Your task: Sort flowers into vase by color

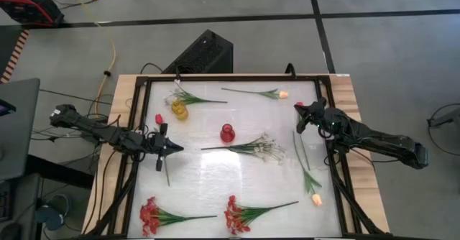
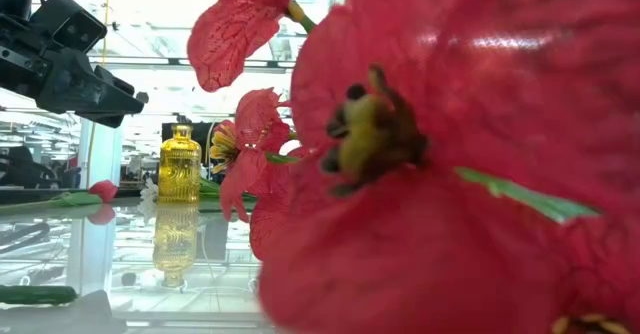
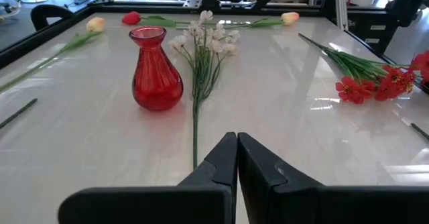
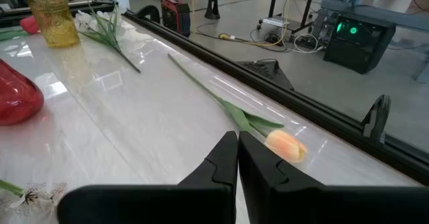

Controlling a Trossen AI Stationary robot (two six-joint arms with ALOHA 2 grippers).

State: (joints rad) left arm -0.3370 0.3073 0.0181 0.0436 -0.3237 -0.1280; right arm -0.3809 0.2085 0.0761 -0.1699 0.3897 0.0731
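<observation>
In the low view, red flowers (image 2: 450, 174) across most of the picture; both pincers closed, empty.

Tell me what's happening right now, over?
Left gripper shut, empty, facing red vase. Right gripper shut, empty, near peach tulip. Flowers all on the table. Nothing in the way.

Glossy red glass vase (image 3: 156, 68)
</observation>
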